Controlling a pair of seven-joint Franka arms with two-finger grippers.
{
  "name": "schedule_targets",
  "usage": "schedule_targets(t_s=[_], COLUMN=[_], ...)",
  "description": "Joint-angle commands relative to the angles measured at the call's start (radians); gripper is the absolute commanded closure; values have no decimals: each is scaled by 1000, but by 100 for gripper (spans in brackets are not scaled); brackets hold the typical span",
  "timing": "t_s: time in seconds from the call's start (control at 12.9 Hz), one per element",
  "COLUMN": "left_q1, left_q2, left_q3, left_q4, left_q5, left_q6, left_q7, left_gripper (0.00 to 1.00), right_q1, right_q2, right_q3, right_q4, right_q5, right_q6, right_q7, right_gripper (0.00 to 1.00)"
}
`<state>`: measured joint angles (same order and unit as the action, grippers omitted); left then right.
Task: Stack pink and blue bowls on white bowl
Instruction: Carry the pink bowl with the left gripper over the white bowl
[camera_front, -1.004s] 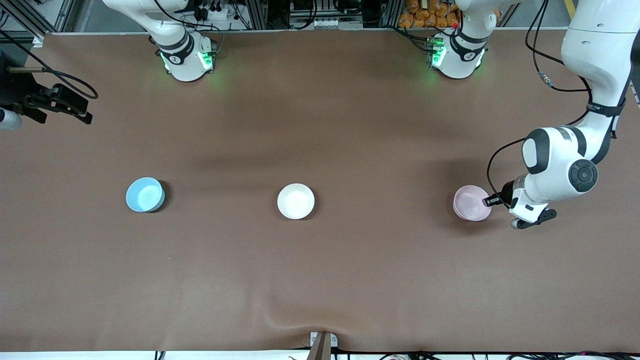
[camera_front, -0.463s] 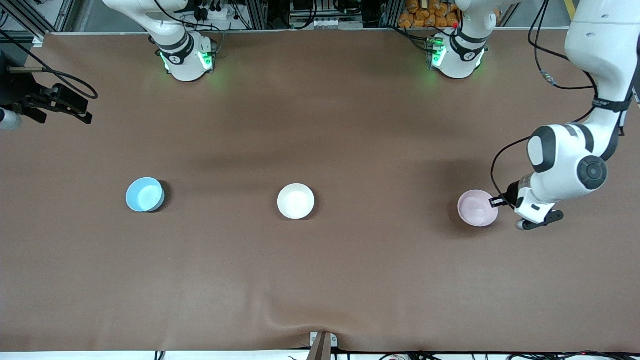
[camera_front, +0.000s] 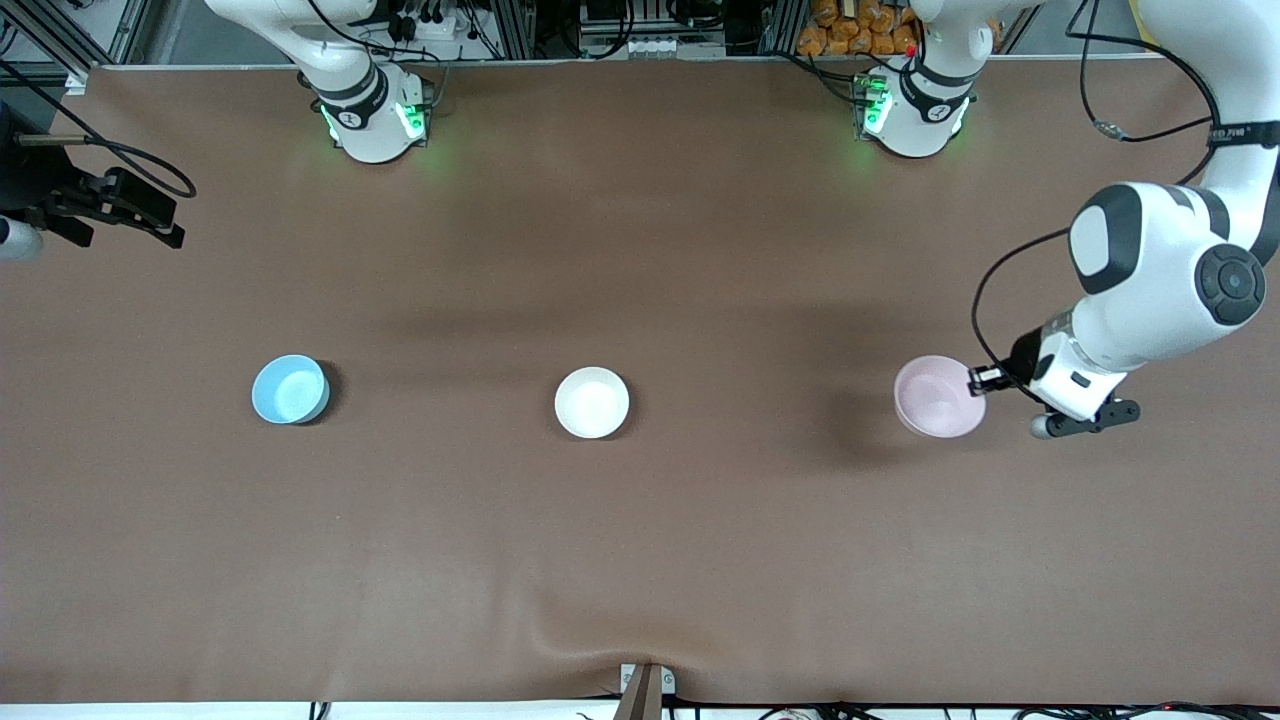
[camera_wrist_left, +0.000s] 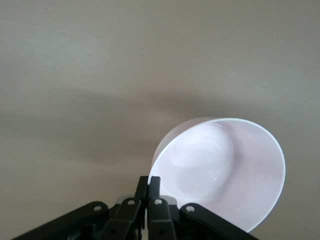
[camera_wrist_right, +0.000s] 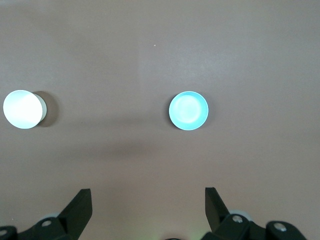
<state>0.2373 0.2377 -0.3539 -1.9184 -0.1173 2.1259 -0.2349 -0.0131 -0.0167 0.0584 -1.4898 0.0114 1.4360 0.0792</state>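
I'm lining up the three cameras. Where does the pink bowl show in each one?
Front view: pink bowl toward the left arm's end of the table, rim pinched by the left tool.
Left wrist view: bowl right above that tool.
Right wrist view: not in it.
Shared landmark: the left tool.

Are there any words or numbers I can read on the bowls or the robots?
No text can be read anywhere.
Pink bowl, held by the left tool: plain, no writing.
White bowl: plain, no writing.
Blue bowl: plain, no writing.
Black band on the left arm: small light lettering, too small to read.
Round marks on the two arm bases: too small to read.
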Motion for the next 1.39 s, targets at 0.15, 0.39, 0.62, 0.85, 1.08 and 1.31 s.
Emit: schedule_targets(t_s=[0.15,0.39,0.62,0.85,1.08,1.31], left_q1=[-4,-64,-200,-344,-485,-700], left_q2=[17,72,142,285,399,468], left_q3=[-121,-177,-175,-168,-114,65], left_q4=[82,157,235,373,450,479], left_q5=[-58,-59,-55,-44,-42,-48], left_q6=[-44,-44,-38,-30,56,161], left_q7=[-121,-251,-424,-610,-701,-779], left_gripper=[100,100,100,100,100,100], right_q1=[-14,-16,-16,-25,-30,-28], right_q2=[-9,-9,-8,-6,-6,-6], right_q3=[9,9,9,9,9,9], right_q4=[-3,-3,-1,-1,-1,-1], right_q5=[9,9,9,9,9,9], right_q6=[-5,-5,-2,-3,-3,-2], right_q7=[-7,-9,-9,-9,-9,-9], right_gripper=[0,0,0,0,0,0])
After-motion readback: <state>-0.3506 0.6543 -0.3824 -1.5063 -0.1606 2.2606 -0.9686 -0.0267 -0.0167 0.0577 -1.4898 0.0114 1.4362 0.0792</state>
